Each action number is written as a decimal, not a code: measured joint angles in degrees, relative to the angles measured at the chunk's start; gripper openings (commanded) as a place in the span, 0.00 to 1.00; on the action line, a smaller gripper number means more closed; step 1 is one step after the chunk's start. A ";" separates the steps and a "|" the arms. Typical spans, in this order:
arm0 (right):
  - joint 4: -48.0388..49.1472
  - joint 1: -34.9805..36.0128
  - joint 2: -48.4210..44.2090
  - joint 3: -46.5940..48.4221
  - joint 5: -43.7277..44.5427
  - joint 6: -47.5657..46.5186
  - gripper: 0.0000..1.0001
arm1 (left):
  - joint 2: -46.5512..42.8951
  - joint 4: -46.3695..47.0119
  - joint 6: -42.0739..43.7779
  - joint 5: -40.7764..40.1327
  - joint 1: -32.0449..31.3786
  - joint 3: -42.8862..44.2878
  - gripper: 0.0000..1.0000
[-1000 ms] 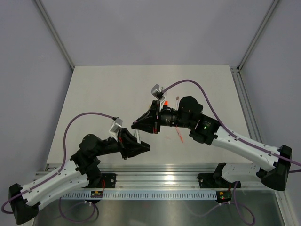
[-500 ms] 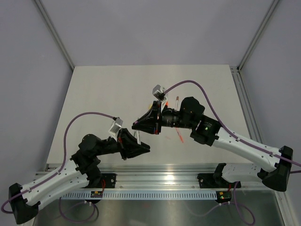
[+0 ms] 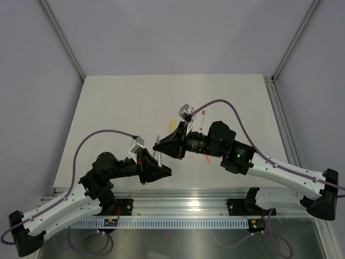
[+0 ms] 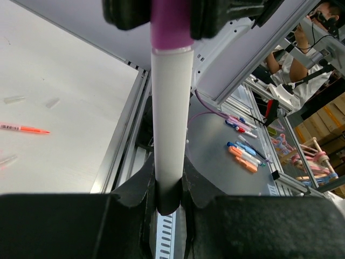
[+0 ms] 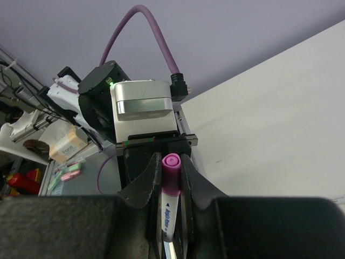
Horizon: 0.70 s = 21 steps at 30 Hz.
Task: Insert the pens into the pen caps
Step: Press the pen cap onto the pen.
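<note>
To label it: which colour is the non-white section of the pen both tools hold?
The pen has a magenta section; left wrist view shows it best.

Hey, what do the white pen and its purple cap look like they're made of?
The white pen: likely plastic, smooth and slightly glossy, judging by the soft highlight along its barrel. The purple cap: probably plastic too, opaque with a satin finish and a neatly moulded round end.
</note>
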 measured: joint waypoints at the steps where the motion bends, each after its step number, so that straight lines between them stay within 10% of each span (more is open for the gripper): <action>1: 0.04 0.61 -0.13 -0.28 1.18 -0.04 0.00 | -0.13 -0.59 0.26 0.00 -0.07 -0.02 0.00; 21: 10.91 9.05 -5.11 -13.57 14.29 2.89 0.00 | -0.83 -9.73 1.68 6.73 -0.59 0.42 0.00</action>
